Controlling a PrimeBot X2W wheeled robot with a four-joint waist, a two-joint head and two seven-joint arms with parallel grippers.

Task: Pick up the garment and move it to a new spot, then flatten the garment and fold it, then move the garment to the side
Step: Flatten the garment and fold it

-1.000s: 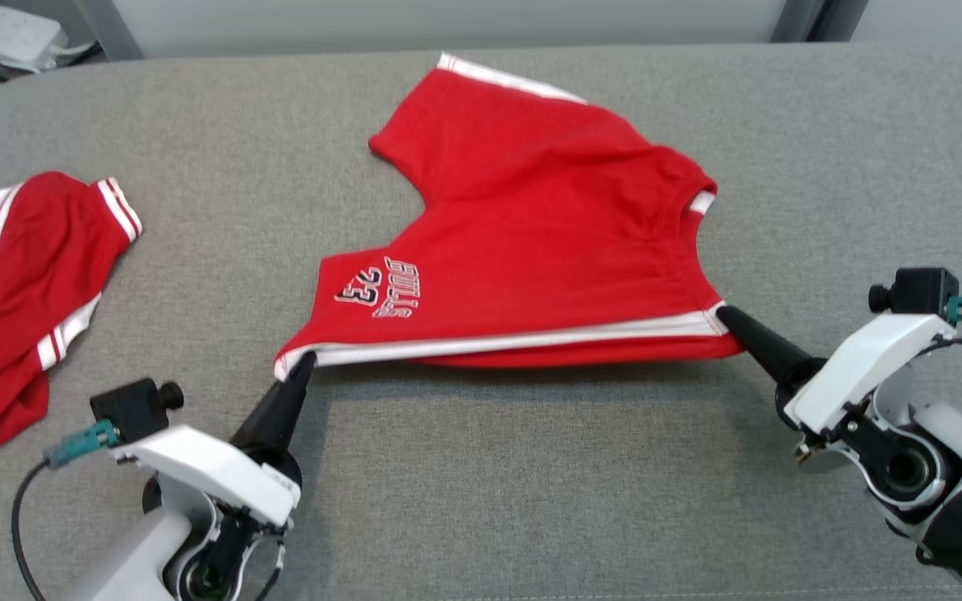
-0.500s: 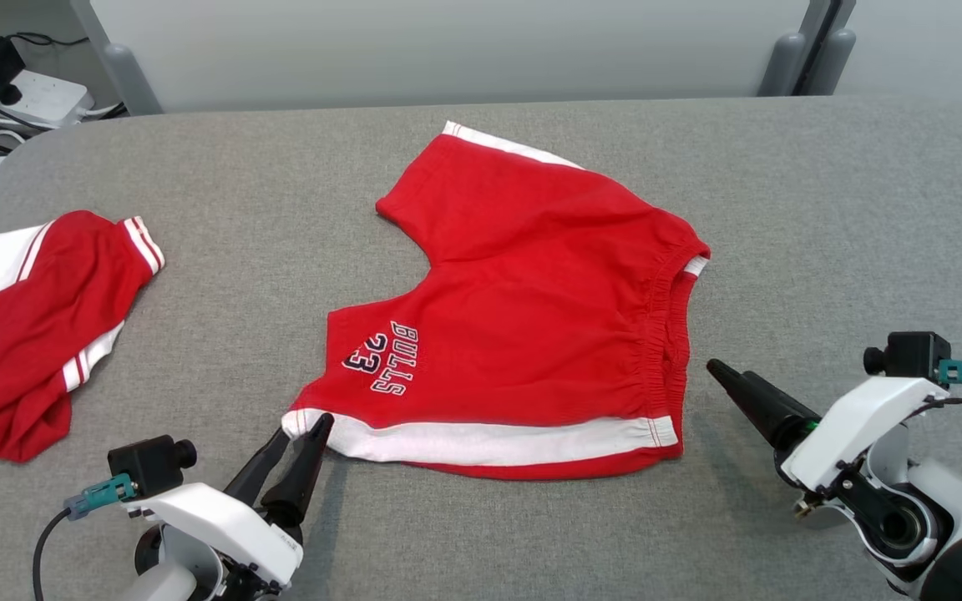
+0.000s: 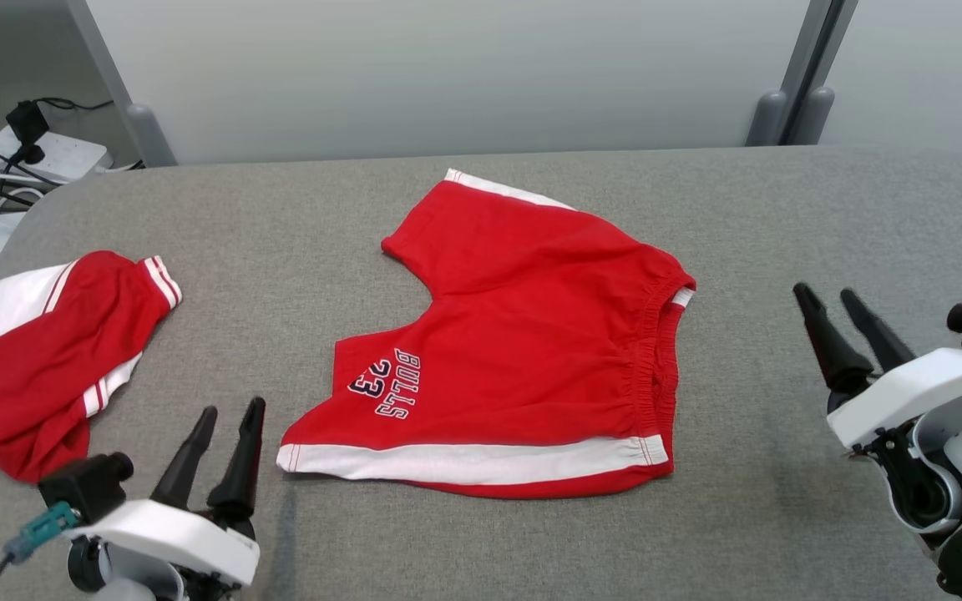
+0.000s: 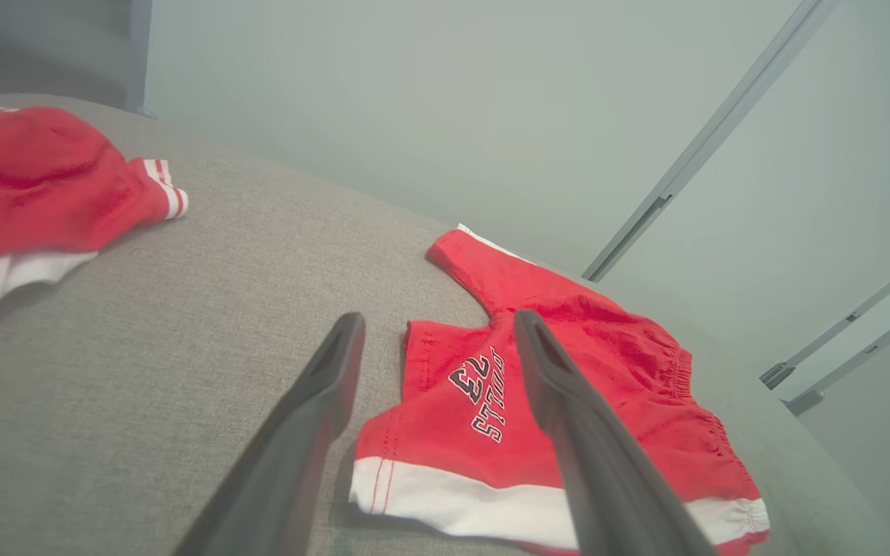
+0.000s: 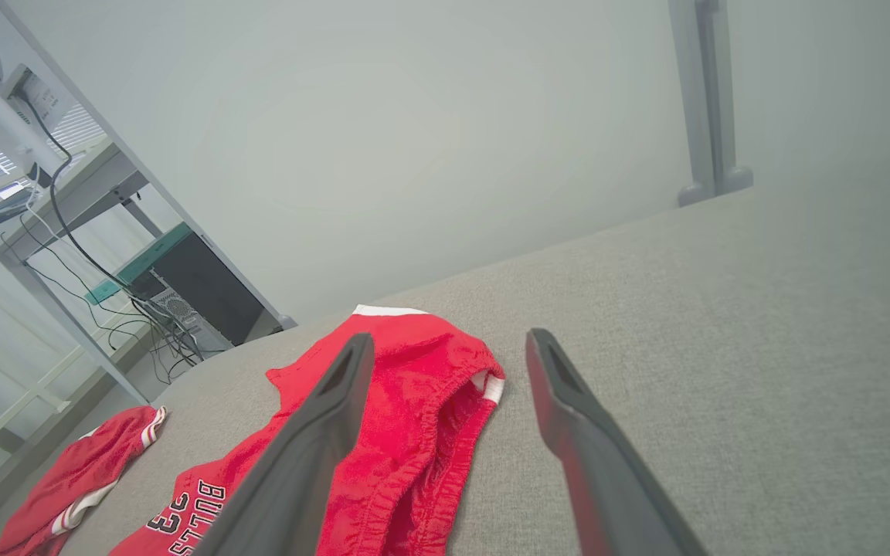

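Released and backed away since a second ago, leaving the garment (image 3: 523, 351) spread mid-counter (image 3: 481, 542). Parted and empty now at left end effector (image 3: 233, 406) and right end effector (image 3: 823, 290). Best to smooth the far leg flat, then grip matching hem corners before folding.

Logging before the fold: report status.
Left gripper open, empty. Right gripper open, empty. Red shorts spread on grey table, ungripped. Second red garment far left, apart.

Bare table (image 3: 782, 217) right of shorts (image 3: 531, 334); second garment (image 3: 38, 359) blocks far left.
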